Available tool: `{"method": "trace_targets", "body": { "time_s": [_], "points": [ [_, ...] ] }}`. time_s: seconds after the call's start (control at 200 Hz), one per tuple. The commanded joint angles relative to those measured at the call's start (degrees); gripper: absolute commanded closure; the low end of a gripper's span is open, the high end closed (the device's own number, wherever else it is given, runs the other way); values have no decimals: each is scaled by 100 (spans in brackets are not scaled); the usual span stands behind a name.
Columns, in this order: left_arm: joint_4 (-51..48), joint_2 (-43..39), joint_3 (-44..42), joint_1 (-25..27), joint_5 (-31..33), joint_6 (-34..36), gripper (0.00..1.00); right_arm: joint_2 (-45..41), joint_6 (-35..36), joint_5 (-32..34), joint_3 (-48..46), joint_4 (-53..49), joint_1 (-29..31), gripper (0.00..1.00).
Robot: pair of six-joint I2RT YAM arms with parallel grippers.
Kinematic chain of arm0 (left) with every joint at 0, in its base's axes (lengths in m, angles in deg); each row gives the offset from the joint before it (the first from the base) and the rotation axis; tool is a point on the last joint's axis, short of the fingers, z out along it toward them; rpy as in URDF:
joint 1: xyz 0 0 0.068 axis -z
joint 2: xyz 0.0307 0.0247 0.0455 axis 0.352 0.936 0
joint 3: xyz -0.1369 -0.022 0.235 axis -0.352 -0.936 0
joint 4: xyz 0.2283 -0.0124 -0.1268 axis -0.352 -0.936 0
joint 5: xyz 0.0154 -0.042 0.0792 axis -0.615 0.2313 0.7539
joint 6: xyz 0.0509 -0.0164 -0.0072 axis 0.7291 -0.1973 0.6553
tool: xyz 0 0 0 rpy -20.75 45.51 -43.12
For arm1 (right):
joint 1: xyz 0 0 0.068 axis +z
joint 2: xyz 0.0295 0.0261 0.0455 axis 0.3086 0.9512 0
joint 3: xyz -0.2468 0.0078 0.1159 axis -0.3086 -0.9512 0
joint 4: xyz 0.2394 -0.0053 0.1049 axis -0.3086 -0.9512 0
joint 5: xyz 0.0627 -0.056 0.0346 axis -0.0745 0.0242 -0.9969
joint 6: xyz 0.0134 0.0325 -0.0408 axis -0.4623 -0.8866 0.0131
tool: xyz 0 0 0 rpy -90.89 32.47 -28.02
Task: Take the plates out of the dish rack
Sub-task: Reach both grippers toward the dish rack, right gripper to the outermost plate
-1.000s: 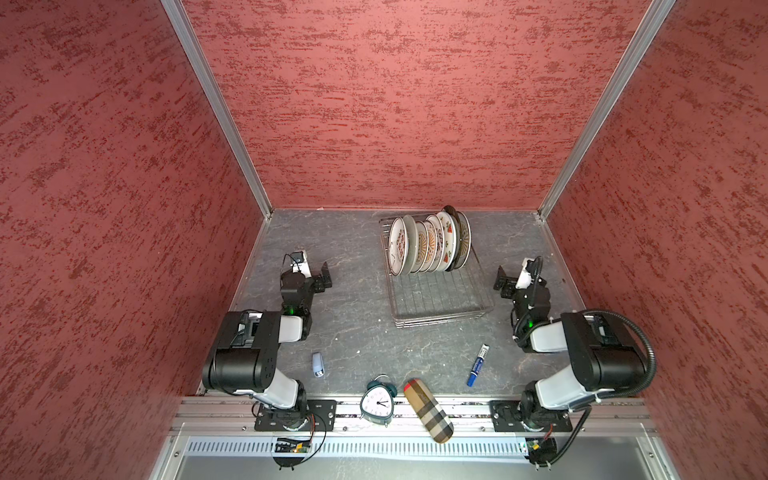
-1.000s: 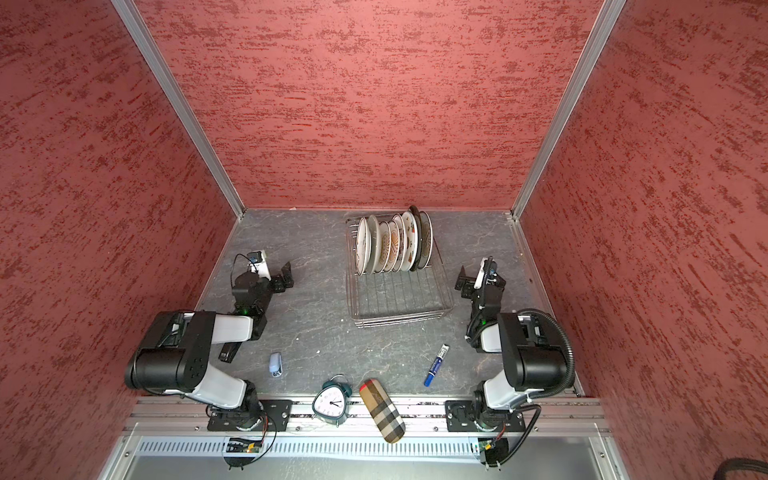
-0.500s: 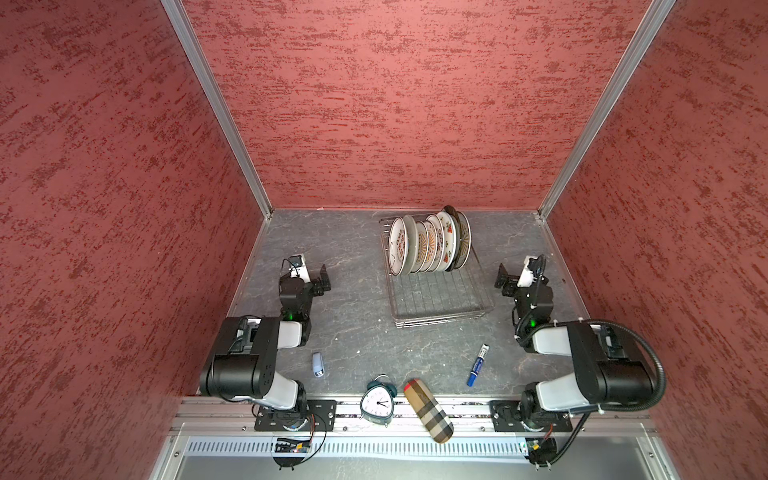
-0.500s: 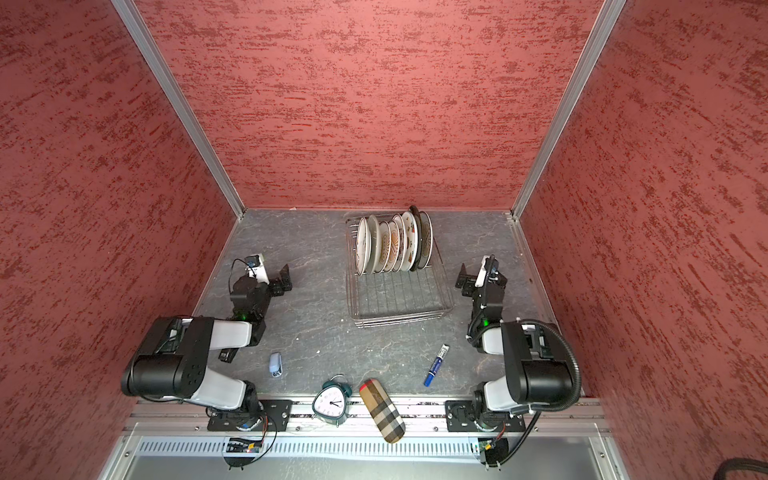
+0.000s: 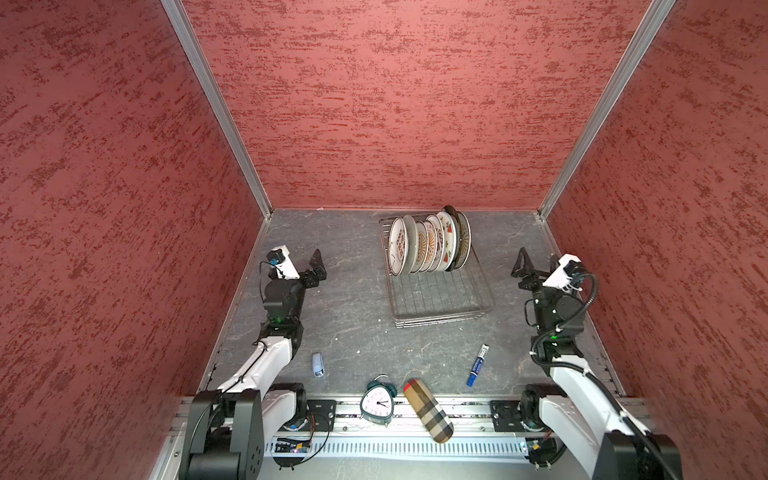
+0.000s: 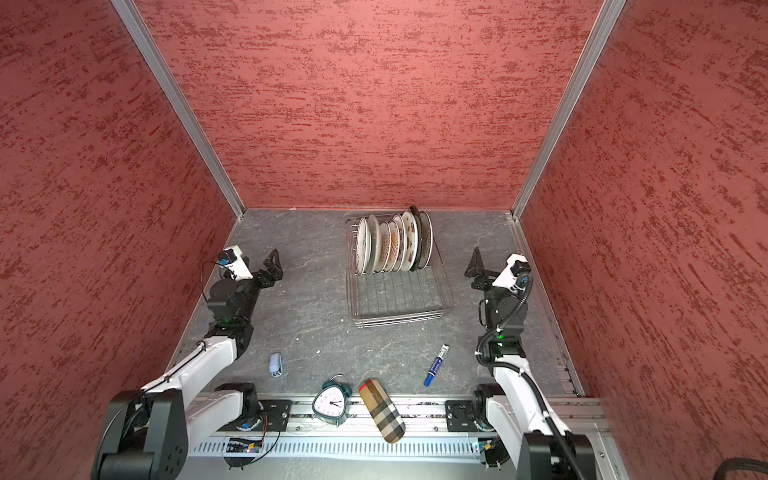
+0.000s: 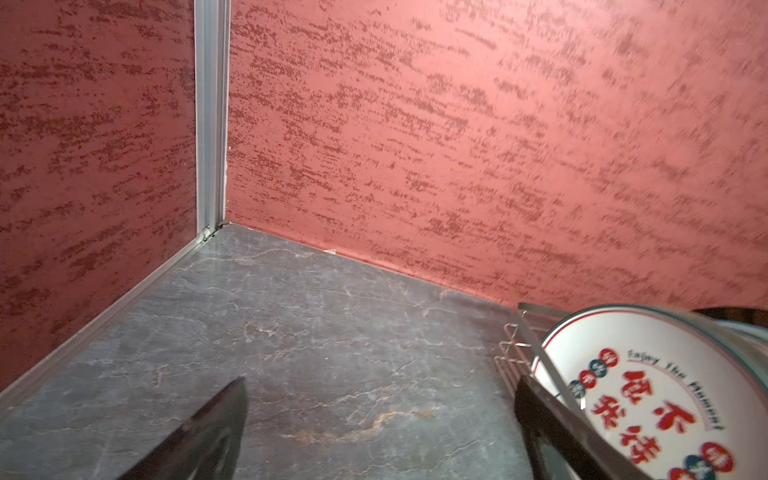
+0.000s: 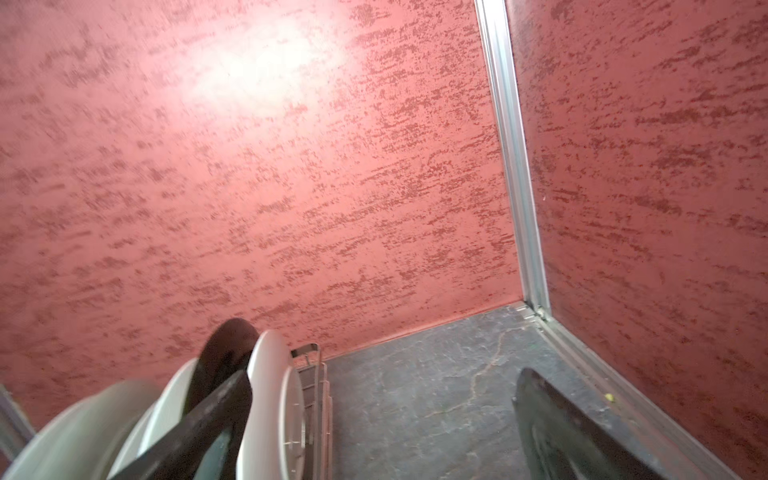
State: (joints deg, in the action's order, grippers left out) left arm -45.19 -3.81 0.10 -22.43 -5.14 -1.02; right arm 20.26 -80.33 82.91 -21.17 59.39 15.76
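Red textured walls box in a grey stone-look counter (image 5: 353, 324). Wire dish rack (image 5: 442, 305) sits near the counter's back edge. About seven plates (image 5: 428, 245) stand on edge in its prongs, packed close, none unloaded yet. They look ceramic: stiff, glaze-slick, chippable, fairly heavy. Best hold is probably the top rim of an outermost plate, lifting straight up. Left end effector (image 7: 378, 395) and right end effector (image 8: 384, 382) flank the rack, jaws wide apart and empty.
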Motion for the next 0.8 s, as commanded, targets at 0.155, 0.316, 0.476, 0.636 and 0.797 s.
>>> {"method": "trace_targets", "body": {
  "time_s": [0.155, 0.316, 0.476, 0.636, 0.797],
  "points": [
    [-364, -1001, -249, -643, -1525, -2404, 0, -1627, -1316, 382, -542, -1258, -34, 1],
    [-303, -1494, -614, -722, -1472, -3360, 1, -2014, -1332, -374, -507, -1348, -37, 1],
    [-594, -1458, -356, -667, -2099, -3523, 0, -1606, -1519, -693, -67, -1601, -38, 1],
    [43, -1173, -245, -468, -2504, -3631, 1, -523, -1511, -1576, 569, -1461, -39, 1],
    [-376, -1082, 196, 564, -2202, -2669, 1, 860, -1162, -441, 1851, -3015, 193, 1]
  ]
}}
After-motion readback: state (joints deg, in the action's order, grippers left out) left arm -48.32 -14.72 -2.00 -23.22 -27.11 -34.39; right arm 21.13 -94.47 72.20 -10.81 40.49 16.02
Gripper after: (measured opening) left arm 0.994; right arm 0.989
